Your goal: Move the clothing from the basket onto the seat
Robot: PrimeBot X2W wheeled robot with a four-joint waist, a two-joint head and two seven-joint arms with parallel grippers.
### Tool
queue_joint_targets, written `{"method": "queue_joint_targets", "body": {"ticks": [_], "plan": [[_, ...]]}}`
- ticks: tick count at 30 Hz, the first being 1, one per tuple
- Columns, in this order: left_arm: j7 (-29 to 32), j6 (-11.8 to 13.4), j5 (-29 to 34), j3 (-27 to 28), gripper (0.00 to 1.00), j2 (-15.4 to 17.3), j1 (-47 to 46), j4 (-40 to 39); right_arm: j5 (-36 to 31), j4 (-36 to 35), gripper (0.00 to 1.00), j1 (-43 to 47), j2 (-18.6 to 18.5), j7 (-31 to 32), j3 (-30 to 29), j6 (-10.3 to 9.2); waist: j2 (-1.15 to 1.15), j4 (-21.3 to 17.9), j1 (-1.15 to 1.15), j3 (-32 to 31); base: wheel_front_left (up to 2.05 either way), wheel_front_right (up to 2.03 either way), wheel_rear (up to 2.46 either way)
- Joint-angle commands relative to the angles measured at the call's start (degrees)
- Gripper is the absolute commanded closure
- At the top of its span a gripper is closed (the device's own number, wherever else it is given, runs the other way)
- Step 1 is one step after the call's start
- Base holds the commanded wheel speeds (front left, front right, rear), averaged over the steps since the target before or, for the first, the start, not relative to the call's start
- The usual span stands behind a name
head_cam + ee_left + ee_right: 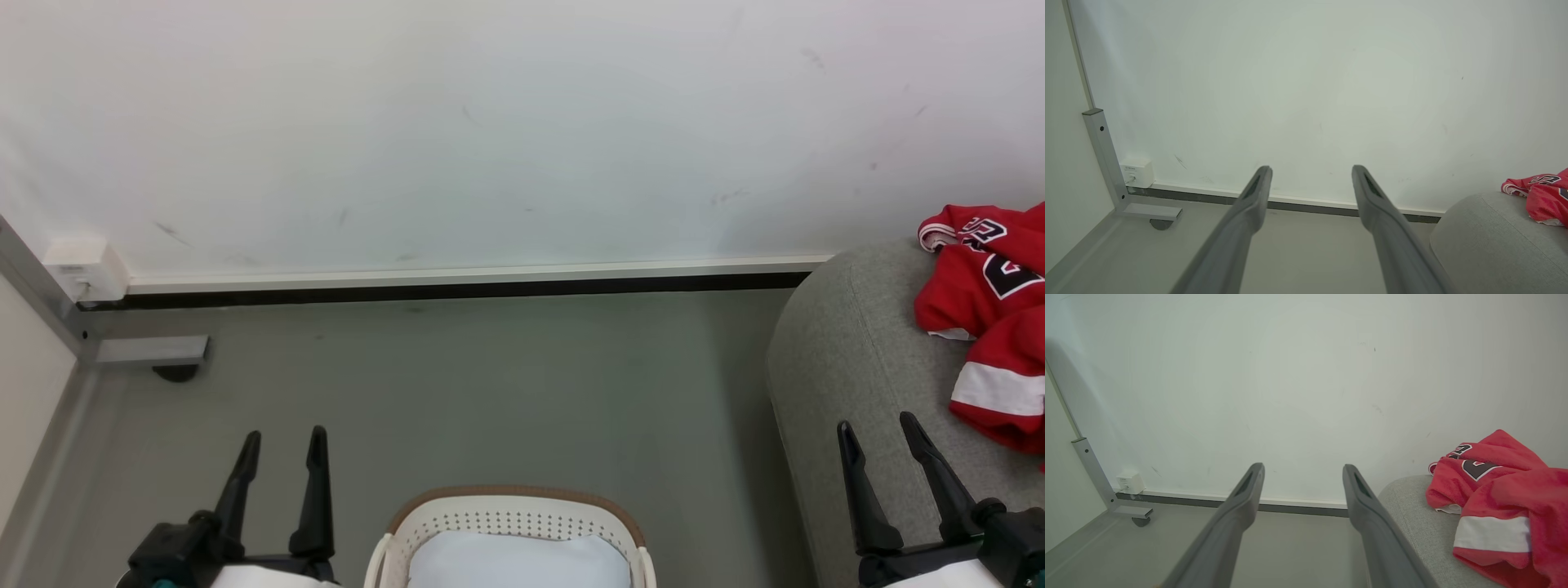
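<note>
Clothing (992,318) already on the big grey seat (849,367), off to the right.
Basket (514,492) down in the middle with no red showing inside; right gripper (875,423) nearest the pile, left gripper (286,434) well away, both spread wide and holding nothing.

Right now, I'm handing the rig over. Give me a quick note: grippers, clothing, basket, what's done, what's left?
Left gripper: open, empty.
Right gripper: open, empty, over the front edge of the grey seat.
Red jersey and red white-banded piece: lying crumpled on the seat.
Laundry basket: low between the grippers, with no red in the part that shows.
Done: the clothing looks to be moved.
Left: check the basket's near half, which is cut off.
</note>
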Motion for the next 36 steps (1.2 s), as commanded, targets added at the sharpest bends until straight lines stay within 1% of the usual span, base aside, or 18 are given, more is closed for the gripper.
{"method": "queue_joint_targets", "body": {"ticks": [1, 6, 7, 11, 23, 24, 36], "plan": [[-0.04, -0.47, 0.97, 0.51, 0.00, -0.36, -0.17, 0.17, 0.27, 0.16, 0.00, -0.54, 0.03, -0.45, 0.09, -0.13, 0.00, -0.08, 0.00, 0.07, 0.00, 0.00, 0.00], [-0.04, -2.06, 1.95, 1.69, 0.00, -1.35, -0.22, 1.21, 0.54, 0.19, 0.00, -0.66, 0.14, -0.57, -0.02, -0.13, 0.00, -0.28, 0.00, 0.10, 0.00, 0.00, 0.00], [0.00, -2.19, 1.64, 1.68, 1.00, -1.42, -0.07, 1.11, 0.08, 0.06, 1.00, -0.30, 0.11, -0.07, 0.01, 0.00, 0.00, -0.30, 0.00, 0.10, 0.00, 0.00, 0.00], [0.26, -2.28, 0.97, 1.37, 1.00, -1.92, 0.70, 3.43, 0.62, 2.01, 1.00, 1.08, 0.56, 0.35, 0.30, 0.01, 0.00, -0.32, 0.00, 0.09, 0.00, 0.00, 0.00], [3.79, -3.31, -11.45, 3.20, 1.00, -2.31, -0.38, 4.43, 12.99, 2.57, 1.00, 0.32, 1.12, 3.23, -1.36, 0.00, 0.00, -0.16, 0.00, -0.05, 0.00, 0.00, 0.00], [3.79, -3.31, -11.45, 3.20, 1.00, -2.31, -0.38, 4.43, 12.99, 2.57, 1.00, 0.32, 1.12, 3.23, -1.36, 0.00, 0.00, -0.16, 0.00, -0.05, 0.00, 0.00, 0.00], [6.73, -4.19, -22.24, 4.68, 1.00, -2.67, -1.25, 5.19, 23.58, 3.07, 1.00, -0.37, 1.70, 5.81, -2.88, -0.02, 0.00, -0.01, 0.00, -0.20, 0.00, 0.00, 0.00]]}}
